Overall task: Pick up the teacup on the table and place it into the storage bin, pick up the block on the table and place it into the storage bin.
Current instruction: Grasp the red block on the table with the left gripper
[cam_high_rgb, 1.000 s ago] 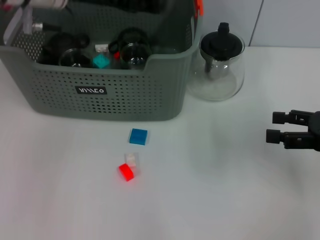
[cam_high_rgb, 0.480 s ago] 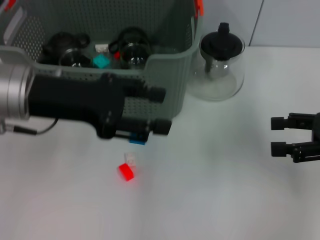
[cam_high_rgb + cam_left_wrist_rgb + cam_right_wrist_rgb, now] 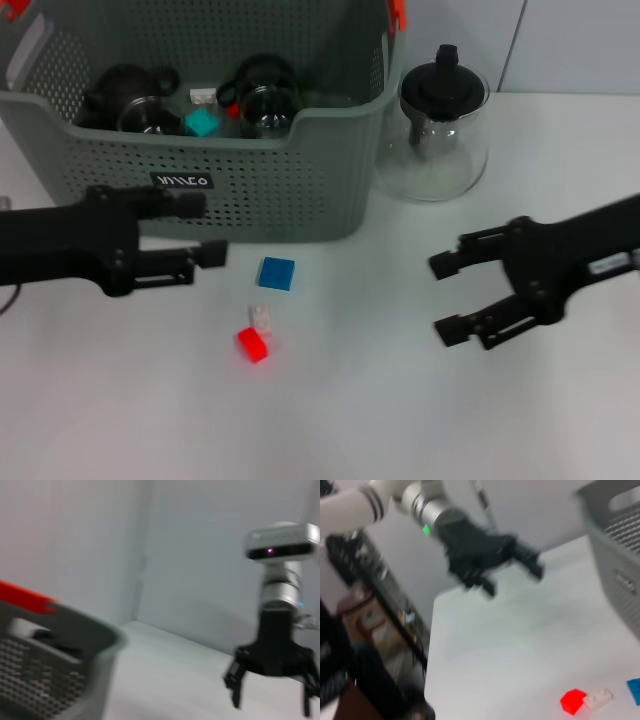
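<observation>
Currently the table (image 3: 420,420) has bare white surface at front and right. The storage bin (image 3: 250,190) stands at the back left, its grey-green perforated wall facing front; a glass teapot (image 3: 443,125) sits just beside its right corner. Left gripper (image 3: 205,230) hovers in front of the bin wall, fingers spread, holding nothing. Right gripper (image 3: 440,297) hovers over open table right of centre, fingers wide apart, empty. Between the two grippers lie three blocks: blue block (image 3: 277,272) nearest the bin, small white block (image 3: 262,318) touching the red block (image 3: 252,344). Dark glass teacups (image 3: 262,100) and a teal block (image 3: 202,122) lie inside the bin.
</observation>
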